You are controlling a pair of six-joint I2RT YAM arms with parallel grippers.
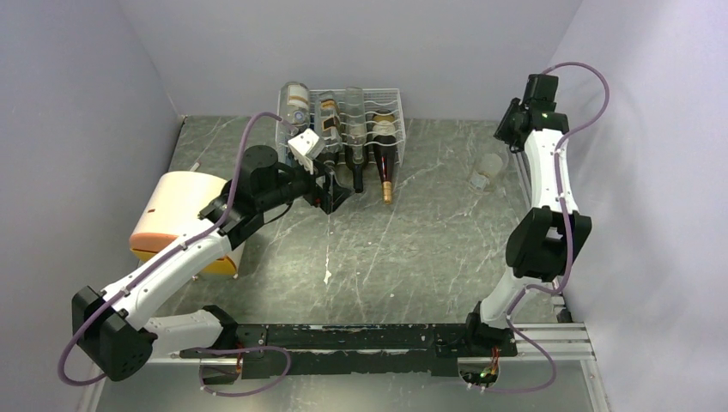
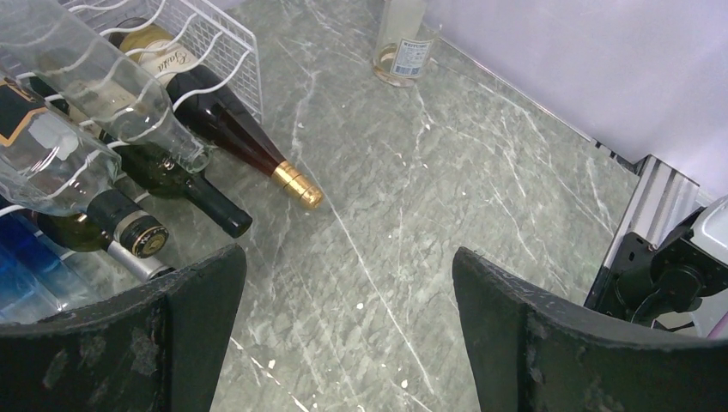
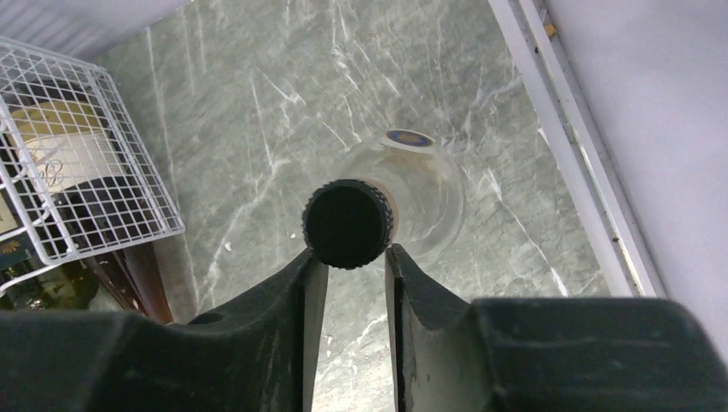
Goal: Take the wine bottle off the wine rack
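Note:
The white wire wine rack [image 1: 382, 101] stands at the back of the table and holds several bottles lying down with their necks toward me. It also shows in the left wrist view [image 2: 225, 36] and the right wrist view [image 3: 86, 163]. A clear wine bottle [image 1: 487, 169] stands upright on the table to the right of the rack. My right gripper [image 3: 348, 253] is above it, and its fingertips are opening at the black cap [image 3: 348, 219]. My left gripper [image 2: 348, 257] is open and empty, high over the table just in front of the rack's necks.
A cream cylindrical drum [image 1: 180, 210] lies at the left. A dark bottle with a gold foil neck [image 2: 296, 184] sticks out of the rack's bottom tier. A metal rail [image 3: 571, 146] and the wall run close to the right of the standing bottle.

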